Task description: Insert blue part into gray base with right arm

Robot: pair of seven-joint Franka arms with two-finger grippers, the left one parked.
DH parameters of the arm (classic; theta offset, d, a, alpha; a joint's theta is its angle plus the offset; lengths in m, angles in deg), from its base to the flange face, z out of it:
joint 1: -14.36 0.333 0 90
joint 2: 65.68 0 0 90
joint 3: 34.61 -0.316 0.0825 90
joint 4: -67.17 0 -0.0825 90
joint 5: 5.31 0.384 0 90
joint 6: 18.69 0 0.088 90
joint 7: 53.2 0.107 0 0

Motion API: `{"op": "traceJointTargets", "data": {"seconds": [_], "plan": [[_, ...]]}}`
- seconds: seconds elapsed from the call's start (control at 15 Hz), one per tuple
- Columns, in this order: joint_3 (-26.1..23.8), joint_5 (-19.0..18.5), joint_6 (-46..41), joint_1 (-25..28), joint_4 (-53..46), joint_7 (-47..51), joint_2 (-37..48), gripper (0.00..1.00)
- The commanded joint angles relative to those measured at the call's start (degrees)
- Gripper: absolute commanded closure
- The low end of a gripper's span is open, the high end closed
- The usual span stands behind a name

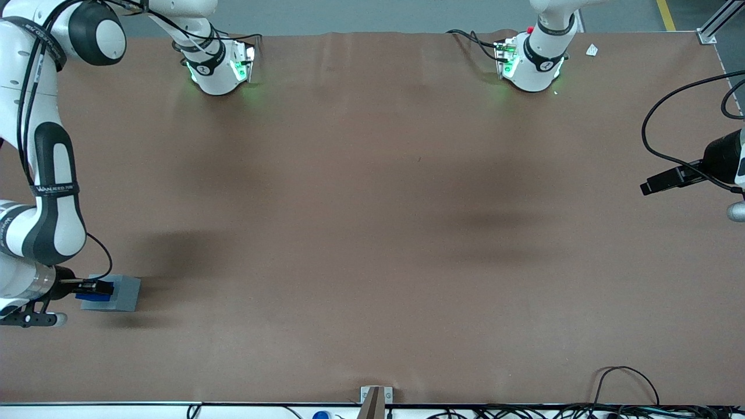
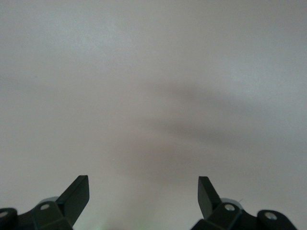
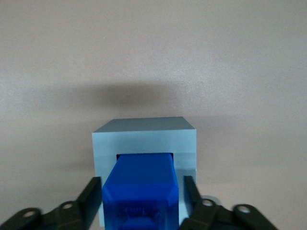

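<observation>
The gray base (image 1: 123,293) sits on the brown table near the working arm's end, close to the front camera's side. The blue part (image 1: 92,296) stands in the base's recess. In the right wrist view the blue part (image 3: 141,184) fills the square recess of the gray base (image 3: 144,134) and sticks out toward the camera. My right gripper (image 3: 142,191) straddles the blue part with its jaws a little apart. One finger (image 3: 92,195) lies close against the part. A thin strip of gray shows between the other finger (image 3: 193,192) and the part.
The two arm bases (image 1: 218,67) stand at the table's edge farthest from the front camera. A black camera unit (image 1: 678,177) hangs at the parked arm's end. Cables (image 1: 625,387) lie along the nearest edge.
</observation>
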Motion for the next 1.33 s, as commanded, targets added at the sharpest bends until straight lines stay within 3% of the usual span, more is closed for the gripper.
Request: {"op": "traceJointTargets", "data": {"seconds": [0.0,0.4,0.73,0.87,1.07,1.27], "plan": [[-0.97,0.15,-2.73,-0.3,-0.1,-0.56,3.35,0.0],[-0.79,-0.38,-19.32,3.91,0.69,3.29,20.22,0.0],[-0.62,-2.83,-32.43,10.93,1.74,10.07,33.22,0.0],[-0.79,-4.06,-32.2,12.7,8.64,10.77,40.15,0.0],[-0.79,-4.07,-22.38,13.41,23.85,11.83,50.54,0.0],[-0.79,-3.98,-21.02,13.32,24.87,12.71,51.53,0.0]]}}
